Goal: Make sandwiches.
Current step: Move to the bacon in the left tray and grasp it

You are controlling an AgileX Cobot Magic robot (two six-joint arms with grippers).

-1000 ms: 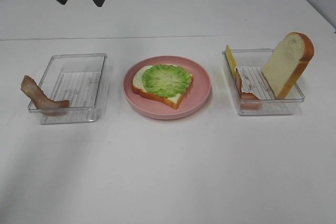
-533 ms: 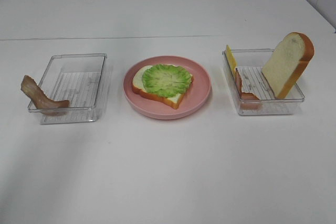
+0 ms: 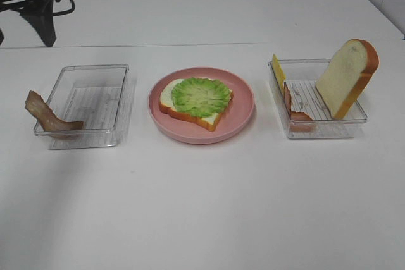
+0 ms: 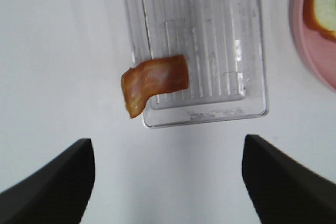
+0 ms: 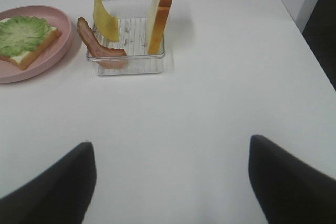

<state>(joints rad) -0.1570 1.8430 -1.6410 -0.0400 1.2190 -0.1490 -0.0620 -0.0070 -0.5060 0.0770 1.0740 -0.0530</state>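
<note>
A bread slice [image 3: 190, 113] with orange-brown crust lies on the pink plate [image 3: 243, 102], with a green lettuce leaf [image 3: 200, 95] on top. A bacon strip [image 3: 47, 117] hangs over the left edge of the left clear tray [image 3: 95, 80]; it also shows in the left wrist view [image 4: 155, 80]. The right clear tray [image 3: 316, 128] holds a yellow cheese slice [image 3: 278, 71], a second bacon strip [image 3: 292, 109] and an upright bread slice [image 3: 347, 77]. My left gripper [image 3: 25, 26] is open and empty, high behind the left tray. My right gripper [image 5: 170, 182] is open and empty, well short of the right tray [image 5: 128, 64].
The plate's rim [image 4: 315, 40] shows beside the left tray [image 4: 210, 30] in the left wrist view. The right wrist view shows the plate [image 5: 58, 22], the cheese [image 5: 105, 22], the bacon [image 5: 97, 45], the upright bread [image 5: 160, 14] and the table's edge [image 5: 299, 30].
My left gripper has moved left along the back of the table, to behind the left tray. The food and trays have not moved.
</note>
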